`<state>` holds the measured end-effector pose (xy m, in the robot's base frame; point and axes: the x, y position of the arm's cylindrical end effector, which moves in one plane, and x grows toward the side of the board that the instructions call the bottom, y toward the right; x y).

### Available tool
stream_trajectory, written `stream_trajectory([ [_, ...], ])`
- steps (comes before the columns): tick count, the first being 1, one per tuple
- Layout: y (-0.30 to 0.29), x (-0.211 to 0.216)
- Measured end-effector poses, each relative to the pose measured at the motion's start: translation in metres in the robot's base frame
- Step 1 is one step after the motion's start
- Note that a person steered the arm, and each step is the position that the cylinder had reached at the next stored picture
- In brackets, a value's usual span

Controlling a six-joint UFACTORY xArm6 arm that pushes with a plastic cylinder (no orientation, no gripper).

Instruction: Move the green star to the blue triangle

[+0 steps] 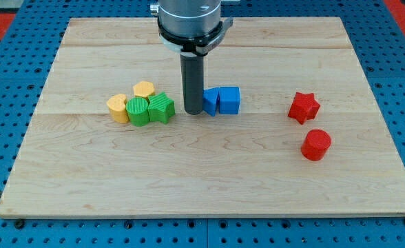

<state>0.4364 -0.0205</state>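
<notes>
The green star (162, 107) lies left of centre on the wooden board (209, 179), touching a green round block (138, 111) on its left. The blue triangle (209, 102) lies just right of centre, touching a blue cube (229, 100) on its right. My tip (192, 110) stands between the green star and the blue triangle. It is right against the triangle's left side and a short gap to the right of the star.
A yellow hexagon (144, 89) sits behind the green blocks, and a yellow heart-like block (118, 107) on their left. A red star (304, 107) and a red cylinder (317, 145) lie on the view's right.
</notes>
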Motion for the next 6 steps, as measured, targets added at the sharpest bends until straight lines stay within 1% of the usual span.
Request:
stream_trajectory([
  [2, -0.017, -0.015],
  [3, -0.019, 0.037],
  [4, -0.094, 0.068],
  [5, -0.091, 0.032],
  [6, -0.073, -0.013],
])
